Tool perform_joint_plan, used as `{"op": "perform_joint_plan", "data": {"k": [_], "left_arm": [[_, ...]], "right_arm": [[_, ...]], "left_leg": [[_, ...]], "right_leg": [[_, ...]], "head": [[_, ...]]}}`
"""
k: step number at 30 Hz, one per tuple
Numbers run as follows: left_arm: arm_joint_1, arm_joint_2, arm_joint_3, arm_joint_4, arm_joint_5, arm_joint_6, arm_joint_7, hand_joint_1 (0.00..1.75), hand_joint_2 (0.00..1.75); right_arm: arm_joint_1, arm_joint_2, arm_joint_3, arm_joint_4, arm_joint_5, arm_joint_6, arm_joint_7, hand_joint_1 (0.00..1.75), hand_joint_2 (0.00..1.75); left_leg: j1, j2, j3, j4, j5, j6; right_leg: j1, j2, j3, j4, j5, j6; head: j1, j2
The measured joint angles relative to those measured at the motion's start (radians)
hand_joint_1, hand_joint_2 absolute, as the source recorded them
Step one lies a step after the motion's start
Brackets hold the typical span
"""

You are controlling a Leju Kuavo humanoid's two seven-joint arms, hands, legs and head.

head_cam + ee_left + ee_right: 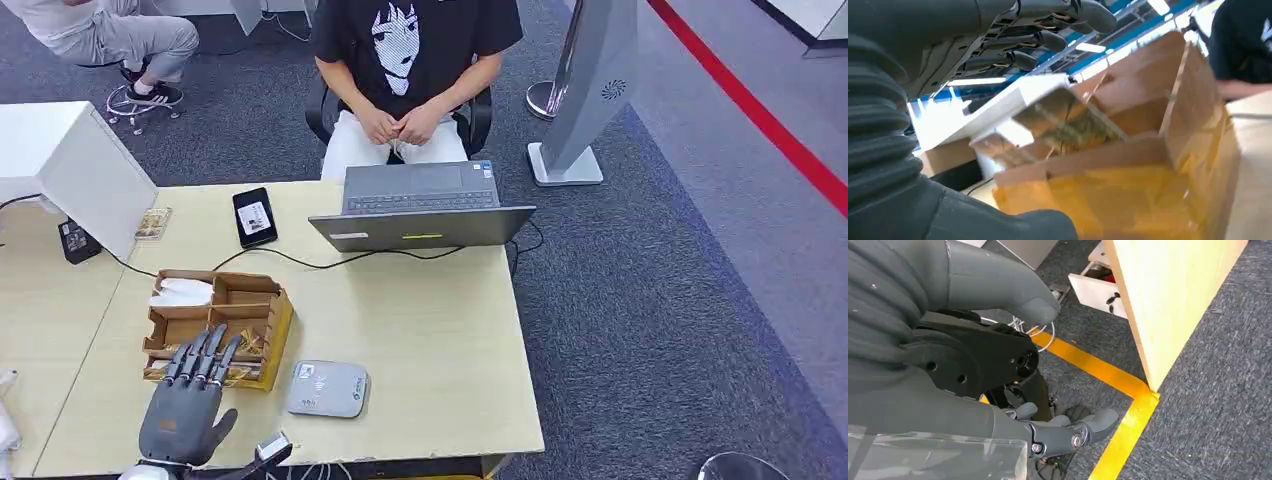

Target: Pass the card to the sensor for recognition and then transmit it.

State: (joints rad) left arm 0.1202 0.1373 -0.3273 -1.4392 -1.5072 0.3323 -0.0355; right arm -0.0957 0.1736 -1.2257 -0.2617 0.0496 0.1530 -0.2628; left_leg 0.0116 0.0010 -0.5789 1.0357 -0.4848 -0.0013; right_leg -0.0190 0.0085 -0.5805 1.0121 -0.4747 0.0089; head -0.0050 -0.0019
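Note:
A wooden organizer box [262,300] stands on the desk's near left. Yellowish cards [246,345] lie in its front compartment and show as cards [1068,131] in the left wrist view. My left hand [188,402] reaches over the box's near edge with straight fingers [212,350] above that compartment, holding nothing. Up close, the left hand [928,60] has its fingers [1048,40] and thumb [1013,225] spread on either side of the box [1148,150]. The grey sensor pad [328,388] lies just right of the box. My right hand [963,410] hangs empty beside the desk, thumb and fingers apart.
A person [410,60] sits behind the desk at an open laptop [420,205] with a cable trailing left. A black phone [254,216] and a small card [153,223] lie at the back left beside a white box [70,165]. Yellow floor tape [1128,425] runs by the desk side [1168,305].

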Motion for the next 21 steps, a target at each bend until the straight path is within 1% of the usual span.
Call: {"op": "perform_joint_plan", "data": {"k": [7,21], "left_arm": [[-0.017,-0.009,0.04,0.078,0.007,-0.001,0.0,0.0,1.75],[-0.024,-0.016,0.047,0.114,0.007,-0.001,0.0,0.0,1.75]], "right_arm": [[0.0,0.0,0.0,0.0,0.008,0.004,0.0,0.0,1.75],[0.0,0.0,0.0,0.0,0.008,0.004,0.0,0.0,1.75]], "left_leg": [[0.0,0.0,0.0,0.0,0.0,0.0],[0.0,0.0,0.0,0.0,0.0,0.0]], "right_leg": [[0.0,0.0,0.0,0.0,0.0,0.0],[0.0,0.0,0.0,0.0,0.0,0.0]], "head": [[0.0,0.0],[0.0,0.0]]}}
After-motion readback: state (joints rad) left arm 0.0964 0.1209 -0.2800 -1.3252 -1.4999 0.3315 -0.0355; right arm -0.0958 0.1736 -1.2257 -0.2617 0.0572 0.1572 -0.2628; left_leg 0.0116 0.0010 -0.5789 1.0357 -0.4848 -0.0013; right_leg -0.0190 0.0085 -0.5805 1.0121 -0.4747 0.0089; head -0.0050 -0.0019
